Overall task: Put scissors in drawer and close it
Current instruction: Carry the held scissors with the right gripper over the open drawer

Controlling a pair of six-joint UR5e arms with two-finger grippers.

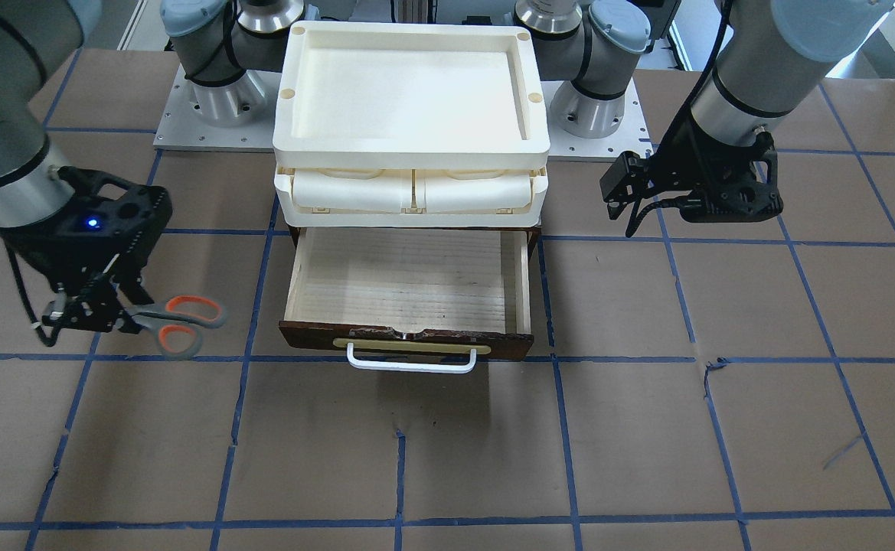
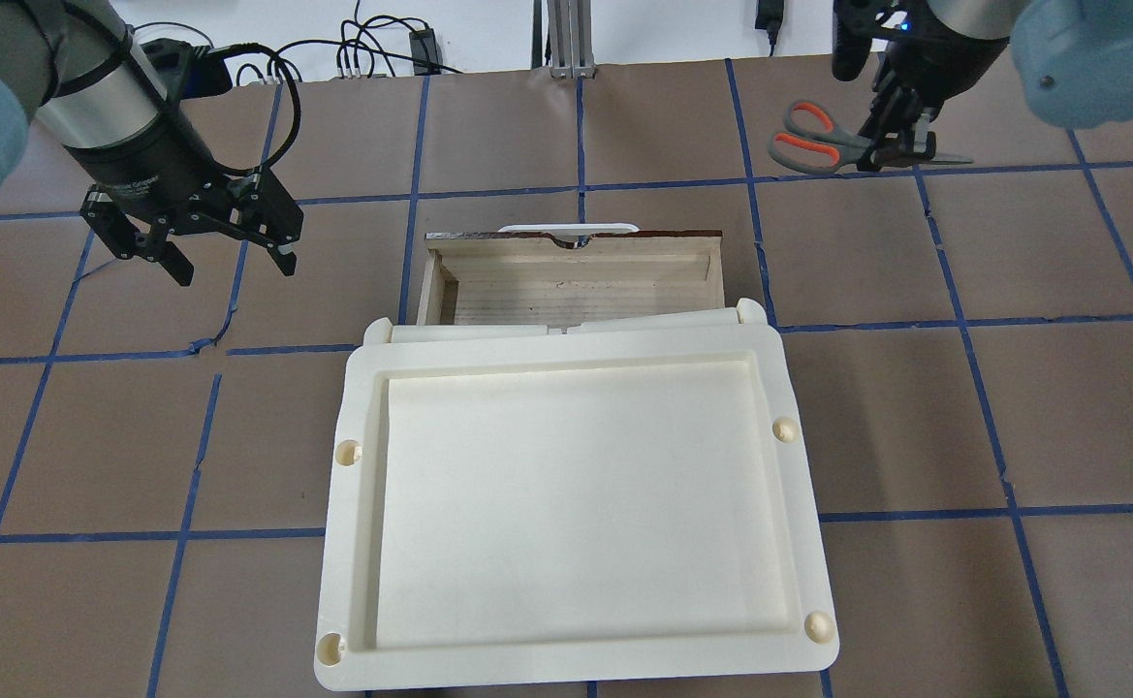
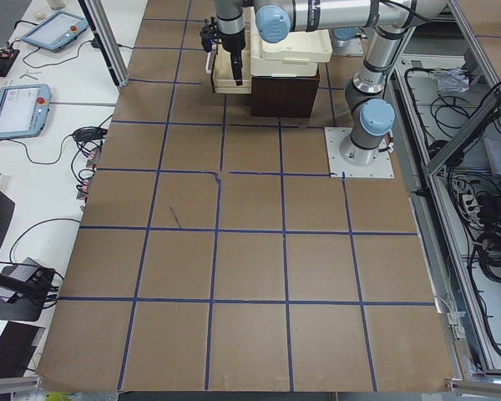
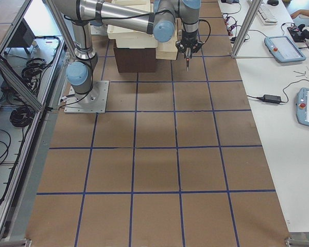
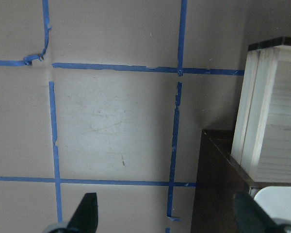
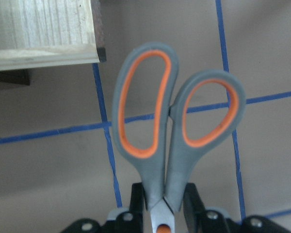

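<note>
**Scissors clamped in right jaws, drawer open**

You had the scissors (image 1: 158,314) (image 2: 847,142) (image 6: 157,160) clamped in the right jaws. The grip was close to the pivot, with both loop handles sticking out toward the drawer (image 1: 409,275) (image 2: 576,281). The scissors were outside the drawer, off its front corner on the robot's right, over the desk (image 1: 447,459). They hung well above the desk. In the overhead view a blade tip poked out past the far side of the jaws.

The drawer was pulled out from under the flap compartments (image 1: 409,191). Its chipped dark front and white handle (image 1: 413,361) faced away from the robot. The wood floor showed in both the front and overhead views. A cream tray (image 1: 409,141) (image 2: 353,543) sat on top of the stack.

The left arm (image 2: 120,126) hung over the desk on the robot's left of the drawer, with its jaws apart and pointing down. They were well apart from the scissors. The left wrist view showed the drawer's pale side wall (image 5: 266,121) at its right edge.
</note>
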